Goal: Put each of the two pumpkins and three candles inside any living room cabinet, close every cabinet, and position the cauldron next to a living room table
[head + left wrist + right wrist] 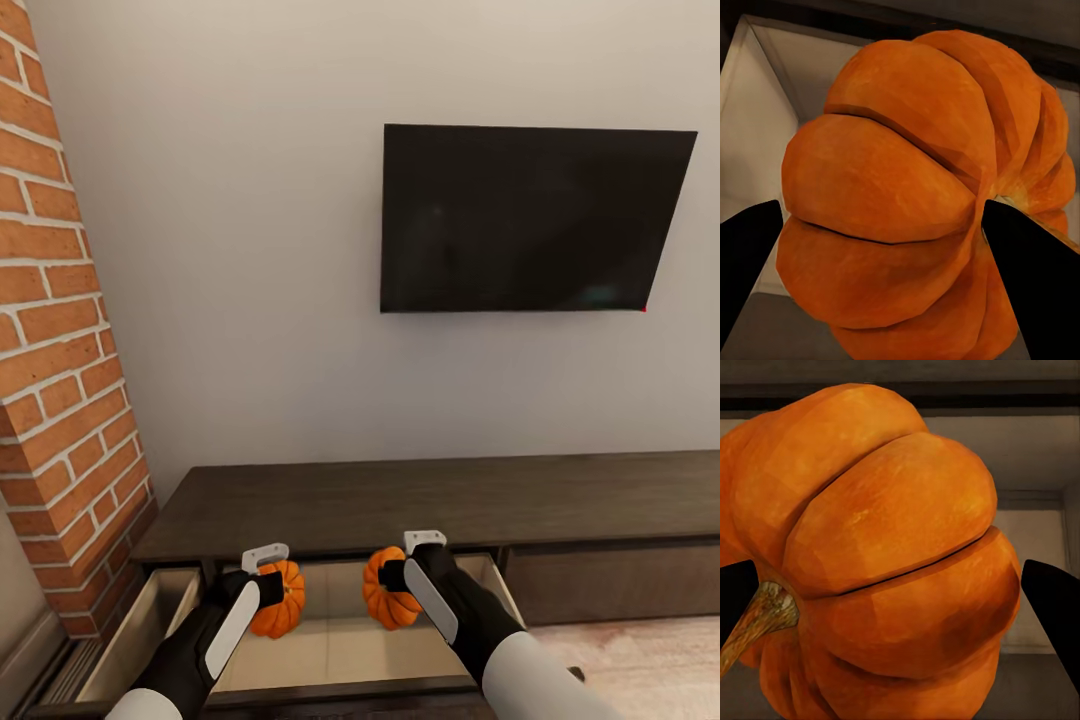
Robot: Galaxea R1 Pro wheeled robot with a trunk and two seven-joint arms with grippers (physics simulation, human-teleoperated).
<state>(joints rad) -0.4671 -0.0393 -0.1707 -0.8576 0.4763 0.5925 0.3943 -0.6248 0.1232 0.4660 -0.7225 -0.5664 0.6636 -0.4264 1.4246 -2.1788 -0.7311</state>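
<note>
Two pumpkins (pixel 281 600) (pixel 388 590) gripped over open drawer (pixel 330 640), undersides hidden, seemingly airborne

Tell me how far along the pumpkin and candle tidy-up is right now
Done: a cabinet drawer stands open. In hand: the left gripper holds one pumpkin and the right gripper the other pumpkin, both over the drawer. Left: releasing them, stowing three candles, closing up, moving the cauldron.

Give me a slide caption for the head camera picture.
Each gripper, left and right, holds a pumpkin over the open drawer below the TV.
</note>
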